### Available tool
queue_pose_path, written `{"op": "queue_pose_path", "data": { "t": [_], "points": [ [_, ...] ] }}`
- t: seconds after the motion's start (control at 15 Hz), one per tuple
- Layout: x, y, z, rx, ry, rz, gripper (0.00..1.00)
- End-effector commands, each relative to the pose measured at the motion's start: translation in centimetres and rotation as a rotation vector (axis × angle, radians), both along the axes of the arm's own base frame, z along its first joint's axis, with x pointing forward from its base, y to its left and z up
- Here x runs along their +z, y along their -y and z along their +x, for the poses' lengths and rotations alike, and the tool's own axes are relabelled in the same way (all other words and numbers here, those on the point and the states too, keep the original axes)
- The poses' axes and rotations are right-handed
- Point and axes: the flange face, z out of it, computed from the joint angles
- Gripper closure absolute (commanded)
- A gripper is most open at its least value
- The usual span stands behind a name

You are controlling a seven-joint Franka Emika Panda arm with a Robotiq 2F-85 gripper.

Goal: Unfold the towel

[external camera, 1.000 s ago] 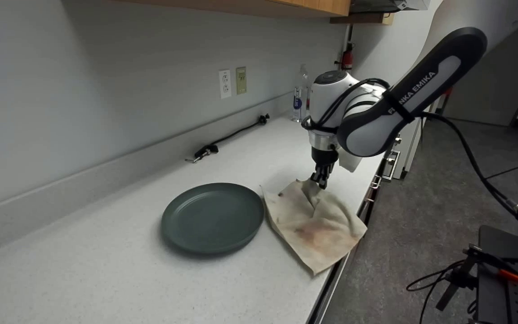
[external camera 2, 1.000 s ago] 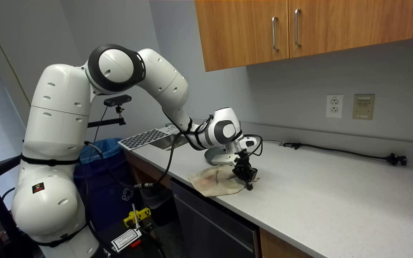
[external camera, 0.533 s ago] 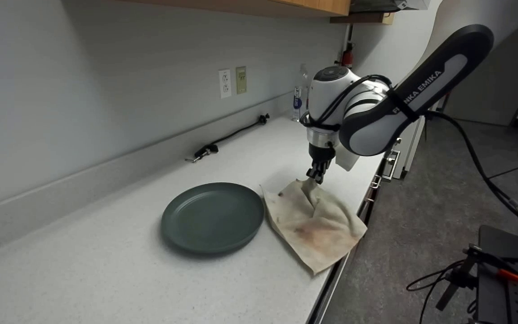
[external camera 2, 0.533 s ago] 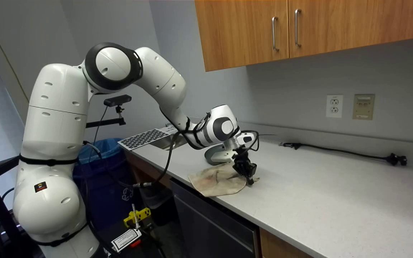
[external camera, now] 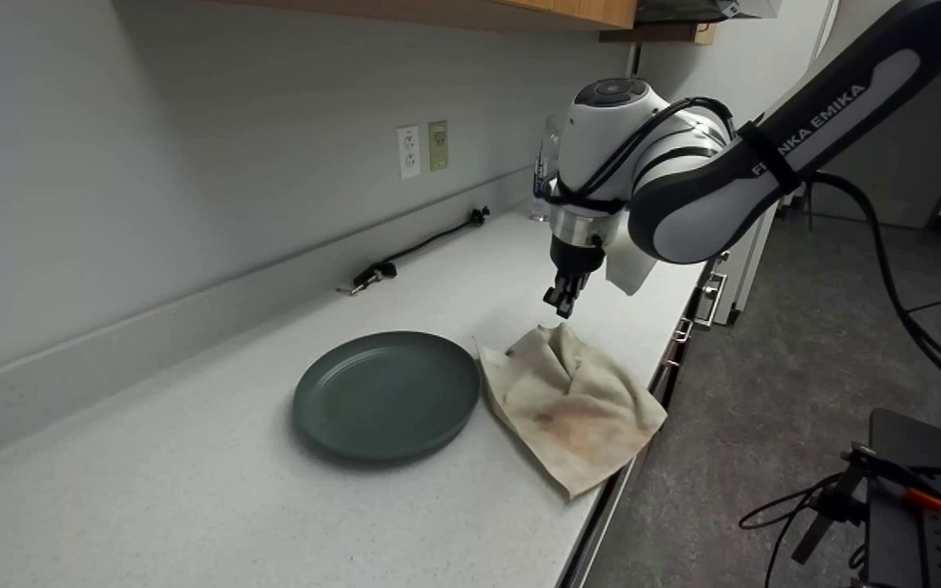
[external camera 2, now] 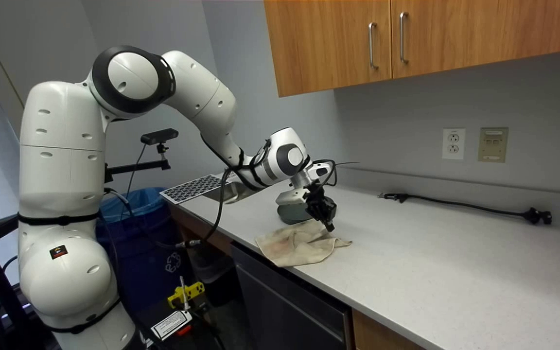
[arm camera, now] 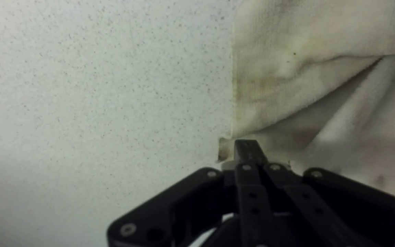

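See the towel (external camera: 577, 412) at the right edge of the counter (external camera: 193, 514), mostly spread, with folds in its far part and a brownish stain nearer. Just left of it, note the dark green plate (external camera: 389, 396). Above the towel's far end, find the gripper (arm camera: 251, 151), angled down with fingers together, just clear of it. At the counter's far end, spot an upright bottle (external camera: 547, 151).

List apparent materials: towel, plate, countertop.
Towel: soft napped cloth, maybe cotton; fuzzy surface, loose folds.
Plate: looks rigid, matte dark green; ceramic or plastic, can't tell; no sharp glare.
Countertop: smooth, pale, hard-looking; fine specks suggest quartz or solid surface.
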Motion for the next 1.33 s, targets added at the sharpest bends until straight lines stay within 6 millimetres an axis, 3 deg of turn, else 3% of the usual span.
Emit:
{"op": "queue_pose_path", "data": {
  "t": [0.0,0.27,0.6,1.27],
  "points": [
    [-1.0,-1.2,-0.5,0.021,-0.010,0.076,1.00],
    [-2.8,-1.8,-0.1,0.002,-0.044,0.130,1.00],
    [-4.7,-0.4,1.1,-0.050,-0.055,0.111,1.00],
    [-5.1,-0.3,3.5,-0.072,-0.041,0.123,1.00]
  ]
}}
